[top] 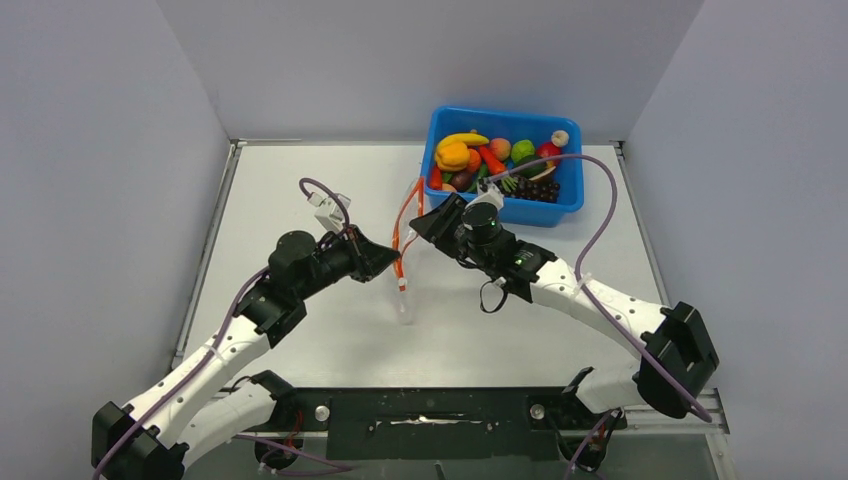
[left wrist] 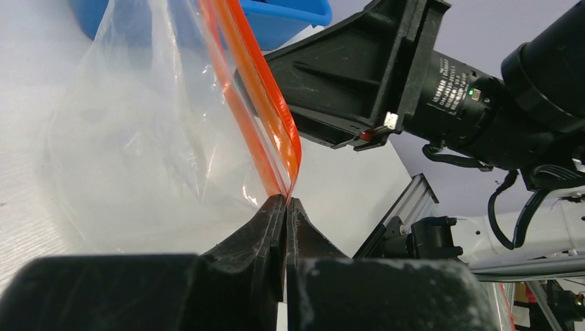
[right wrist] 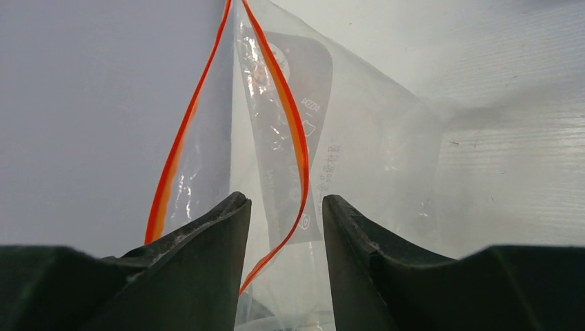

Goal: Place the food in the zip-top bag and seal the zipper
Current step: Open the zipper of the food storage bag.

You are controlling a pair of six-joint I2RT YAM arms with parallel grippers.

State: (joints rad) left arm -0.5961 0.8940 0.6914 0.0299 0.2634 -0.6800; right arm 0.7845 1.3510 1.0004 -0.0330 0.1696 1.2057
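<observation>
Orange-red zipper point(left wrist: 265, 103) serves as the handle. The left end effector point(left wrist: 285, 201) is clamped tight on one end of it, with both lips pinched between the closed jaws. That keeps the zip-top bag point(left wrist: 138, 152) upright between the two arms rather than flat on the bench point(top: 300, 200). Whether its lower edge rests on the bench I cannot tell.

The right end effector point(right wrist: 286, 203) faces it from the other side with its jaws moderately apart. One lip of the zipper and some clear film pass through the gap, and neither pad visibly presses on them. In the right wrist view the two lips bow away from each other, so the mouth stands partly open. I judge that to be the purpose of the hold: a spread mouth to drop things through.

Nothing shows inside the bag. All the food point(top: 500, 160) lies piled in the blue bin point(top: 500, 113) at the far side of the bench, just behind the right end effector: banana, pepper, carrot, green and red fruit, dark grapes.
</observation>
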